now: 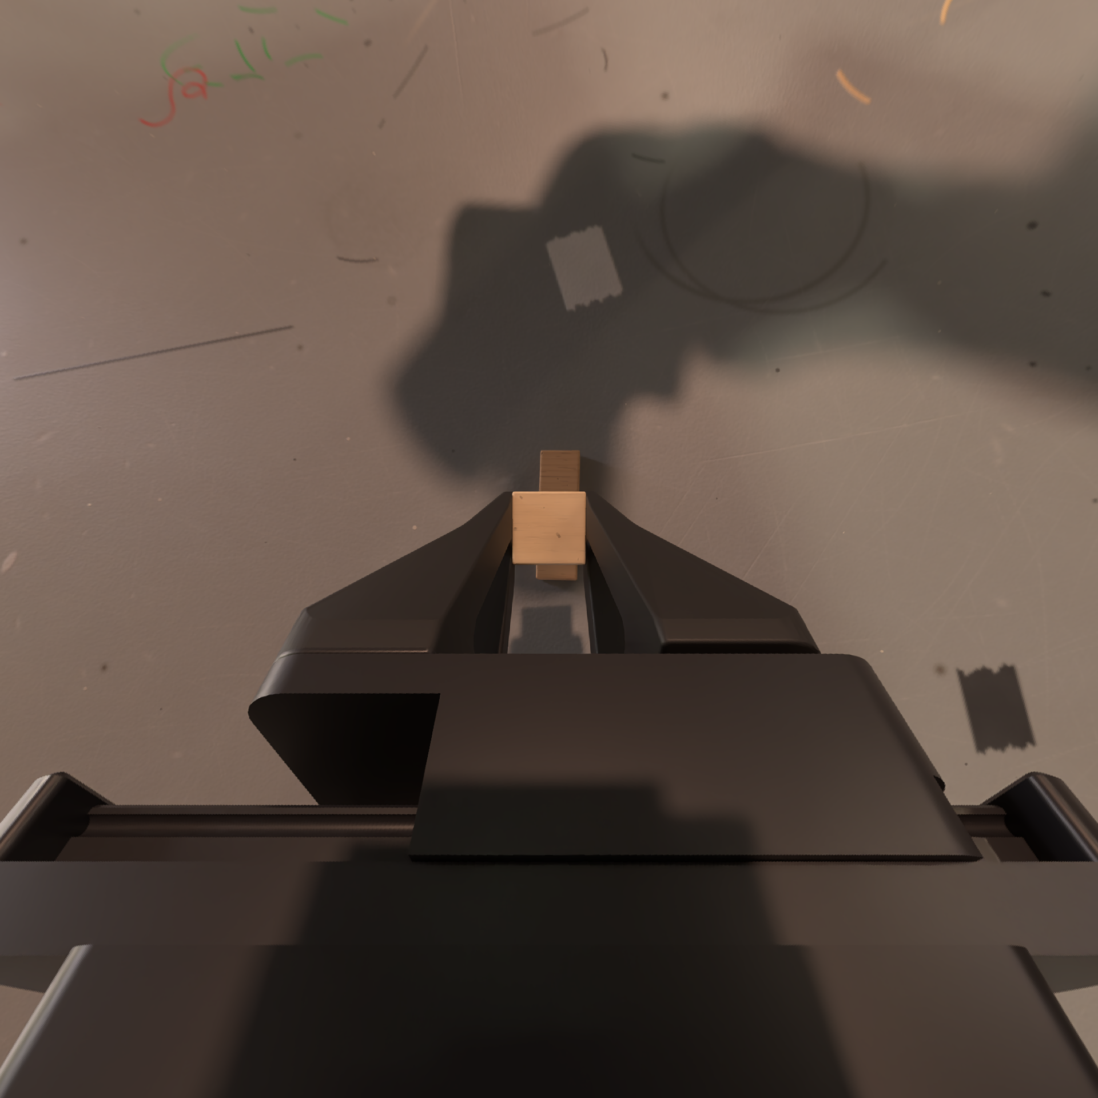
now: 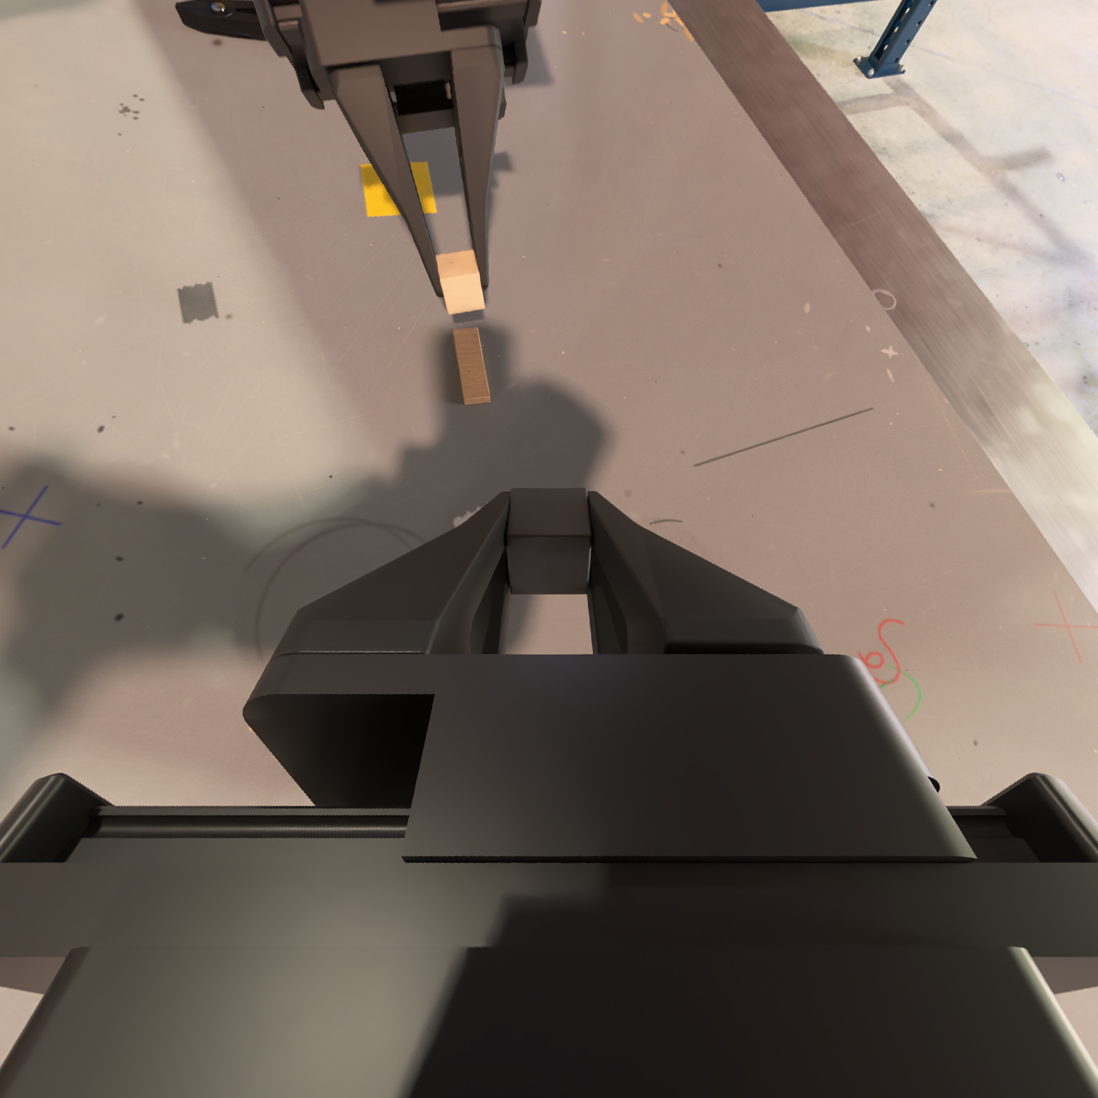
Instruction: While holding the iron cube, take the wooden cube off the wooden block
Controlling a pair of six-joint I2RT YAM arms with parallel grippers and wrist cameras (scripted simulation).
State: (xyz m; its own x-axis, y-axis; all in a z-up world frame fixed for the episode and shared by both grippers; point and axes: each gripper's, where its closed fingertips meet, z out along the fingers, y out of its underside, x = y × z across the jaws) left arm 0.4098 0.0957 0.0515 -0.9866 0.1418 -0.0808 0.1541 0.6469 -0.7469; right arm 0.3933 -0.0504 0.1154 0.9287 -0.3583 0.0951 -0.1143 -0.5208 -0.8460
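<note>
My left gripper is shut on the pale wooden cube and holds it above the darker wooden block, which lies flat on the table. In the right wrist view the left gripper comes down from the top, with the wooden cube between its tips and a small gap above the wooden block. My right gripper is shut on the dark grey iron cube and holds it over the table, on the near side of the block.
The table is scuffed grey-brown, with a yellow square patch, grey tape patches and scribbles. The table's edge runs diagonally at the right, with floor and a blue rack leg beyond.
</note>
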